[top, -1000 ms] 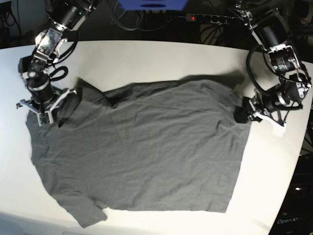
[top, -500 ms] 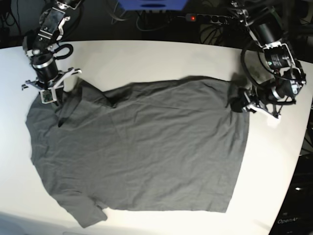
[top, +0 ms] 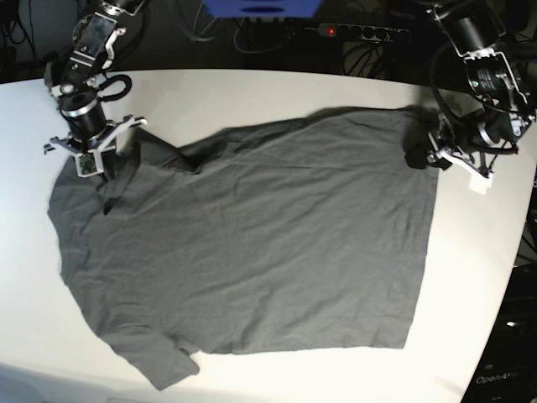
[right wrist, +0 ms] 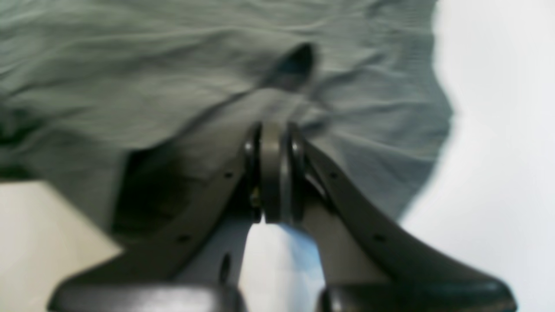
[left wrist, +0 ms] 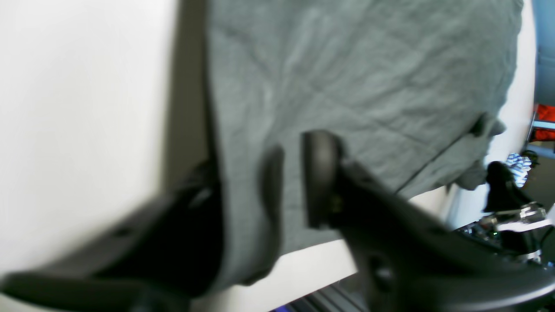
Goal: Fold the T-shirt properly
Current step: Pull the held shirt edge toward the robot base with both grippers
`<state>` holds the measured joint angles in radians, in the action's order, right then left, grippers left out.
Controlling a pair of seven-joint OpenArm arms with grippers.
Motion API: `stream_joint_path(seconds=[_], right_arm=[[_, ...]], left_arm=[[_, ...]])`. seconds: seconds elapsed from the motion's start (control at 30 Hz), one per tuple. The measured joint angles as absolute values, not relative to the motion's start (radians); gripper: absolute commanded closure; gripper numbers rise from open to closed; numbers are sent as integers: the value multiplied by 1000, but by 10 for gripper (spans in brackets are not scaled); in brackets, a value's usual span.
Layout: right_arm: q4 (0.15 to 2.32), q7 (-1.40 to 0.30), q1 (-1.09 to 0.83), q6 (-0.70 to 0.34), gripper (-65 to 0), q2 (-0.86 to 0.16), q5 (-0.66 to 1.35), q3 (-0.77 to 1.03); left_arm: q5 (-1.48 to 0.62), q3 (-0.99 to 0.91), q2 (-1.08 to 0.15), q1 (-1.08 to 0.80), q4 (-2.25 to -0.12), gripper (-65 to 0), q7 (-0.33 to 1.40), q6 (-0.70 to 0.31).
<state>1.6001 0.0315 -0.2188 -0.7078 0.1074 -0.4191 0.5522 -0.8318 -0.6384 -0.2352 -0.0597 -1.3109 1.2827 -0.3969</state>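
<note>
**T-shirt flat on bench, right fingers pinching it, left fingers parted**

Left wrist: left gripper (left wrist: 286, 182) sits at the T-shirt (left wrist: 368, 78) hem edge. Fingers (left wrist: 321, 177) are parted, a fold of grey fabric runs between them; blur means I can't tell whether either pad is pressing the cloth. White bench (left wrist: 78, 121) lies beside the hem.

Right wrist: right gripper (right wrist: 273, 173) has its fingers (right wrist: 295, 169) pressed together on a ridge of T-shirt (right wrist: 130, 65) fabric. Cloth bunches up at the tips. Bare bench (right wrist: 498, 130) shows past the T-shirt edge.

Base: T-shirt (top: 252, 252) is spread open on the bench (top: 252, 92), mostly flat, light wrinkles. Right gripper (top: 88, 159) is at the T-shirt's sleeve corner on this view's left. Left gripper (top: 419, 158) is at the T-shirt's opposite top corner, at the hem side. A power strip (top: 365, 32) lies behind the bench, beyond the T-shirt's top edge.
</note>
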Motion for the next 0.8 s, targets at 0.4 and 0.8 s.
stream_joint_path(seconds=[0.4,0.8], right_arm=[[1601,114,-280,-703,-13,101,-416,555],[1599,177,-339,-704,-13,102,-392,552]], left_arm=[[-815,-632,-243,-68,-1311,-349,1196,-453],[-759,-637,-246,-291,-1427,-351,1066,-587]])
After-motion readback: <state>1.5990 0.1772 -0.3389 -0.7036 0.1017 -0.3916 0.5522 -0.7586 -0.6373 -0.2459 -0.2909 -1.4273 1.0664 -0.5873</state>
